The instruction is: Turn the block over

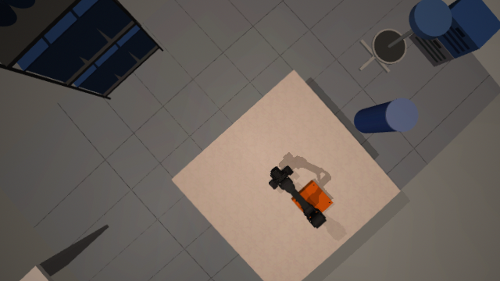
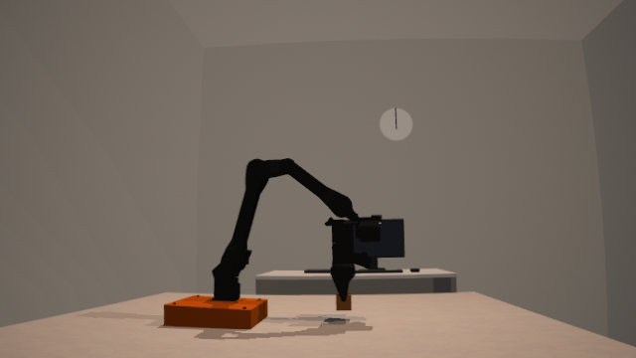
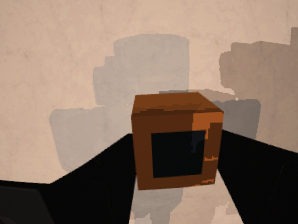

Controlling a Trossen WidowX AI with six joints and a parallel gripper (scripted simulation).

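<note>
An orange-brown block (image 2: 344, 304) (image 3: 166, 103) is held just above the table (image 1: 230, 168) (image 2: 447, 328) (image 3: 35, 60), with a small gap and a shadow under it in the exterior view. Its marked side, a dark square (image 3: 175, 159), faces up toward the wrist camera. My gripper (image 2: 343, 297) (image 3: 173, 139) points straight down and is shut on the block, one black finger against each of two opposite sides. The block looks level. Its underside is hidden. In the top view the arm covers the block.
The arm's orange base (image 1: 312, 189) (image 2: 209, 315) stands on the table behind the gripper, to its left in the exterior view. A desk with a monitor (image 2: 393, 239) stands beyond the table. A blue cylinder (image 1: 401, 115) and a stool (image 1: 430, 17) are off the table.
</note>
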